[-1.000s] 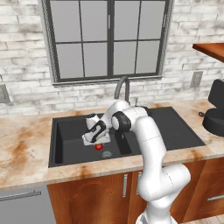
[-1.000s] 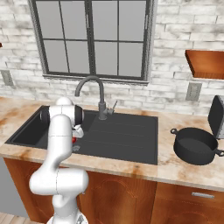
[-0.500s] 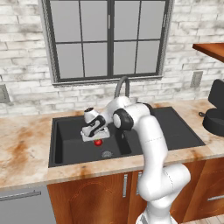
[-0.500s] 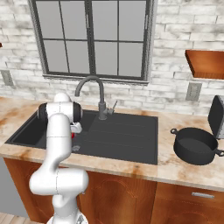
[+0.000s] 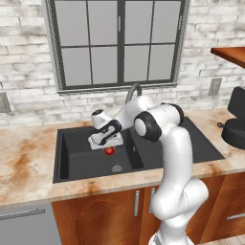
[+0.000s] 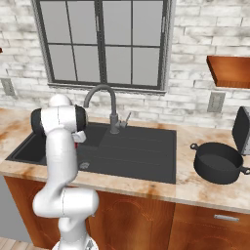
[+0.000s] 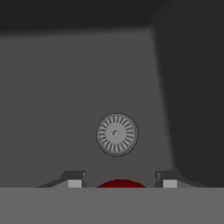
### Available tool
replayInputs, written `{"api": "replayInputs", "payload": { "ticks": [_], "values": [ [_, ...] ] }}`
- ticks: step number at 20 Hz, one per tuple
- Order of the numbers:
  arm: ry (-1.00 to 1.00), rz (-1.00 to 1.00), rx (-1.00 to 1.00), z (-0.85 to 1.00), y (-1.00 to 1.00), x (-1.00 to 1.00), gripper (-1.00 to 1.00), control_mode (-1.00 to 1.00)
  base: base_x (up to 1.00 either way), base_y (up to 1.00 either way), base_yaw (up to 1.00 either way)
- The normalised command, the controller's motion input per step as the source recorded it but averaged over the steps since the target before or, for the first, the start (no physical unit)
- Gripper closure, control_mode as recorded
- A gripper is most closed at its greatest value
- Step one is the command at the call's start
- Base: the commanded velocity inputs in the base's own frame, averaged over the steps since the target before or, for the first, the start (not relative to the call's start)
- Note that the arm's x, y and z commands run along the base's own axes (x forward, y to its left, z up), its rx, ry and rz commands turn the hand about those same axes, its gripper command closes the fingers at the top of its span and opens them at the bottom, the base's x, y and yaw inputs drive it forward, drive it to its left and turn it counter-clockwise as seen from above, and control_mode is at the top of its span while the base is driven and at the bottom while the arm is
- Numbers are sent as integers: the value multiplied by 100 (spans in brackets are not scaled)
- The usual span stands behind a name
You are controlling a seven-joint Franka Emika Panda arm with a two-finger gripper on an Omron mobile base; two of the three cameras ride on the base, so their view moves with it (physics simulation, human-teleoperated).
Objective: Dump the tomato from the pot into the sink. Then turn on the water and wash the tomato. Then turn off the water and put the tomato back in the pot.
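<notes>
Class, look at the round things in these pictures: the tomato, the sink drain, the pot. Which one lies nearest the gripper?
The red tomato, right beneath the gripper over the basin. The metal drain lies lower on the sink floor; the black pot stands far off.

We see the sink point(image 5: 76, 158) basin floor bare around the drain point(image 5: 116, 168), with open room toward its left wall and front edge. The gripper point(image 5: 108, 145) hangs above the basin with the tomato point(image 5: 109, 151) between its fingertips, well above the floor. The faucet point(image 6: 103, 105) arches over the back edge and blocks a straight path there. On the counter point(image 6: 205, 188) past the right edge, the pot point(image 6: 218, 162) stands apart, its mouth open from above.
</notes>
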Motion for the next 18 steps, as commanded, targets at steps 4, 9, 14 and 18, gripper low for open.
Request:
{"api": "replayInputs", "payload": {
  "ticks": [4, 9, 14, 18],
  "values": [
    [-6, 0, 0, 96, -18, -42, 100, -100, 0, 0, 0],
    [0, 0, 0, 100, -37, -26, 100, -100, 0, 0, 0],
    [-1, 0, -2, 84, -58, -31, 100, -100, 0, 0, 0],
    [-1, -3, -1, 56, -79, 1, 100, -100, 0, 0, 0]
  ]
}}
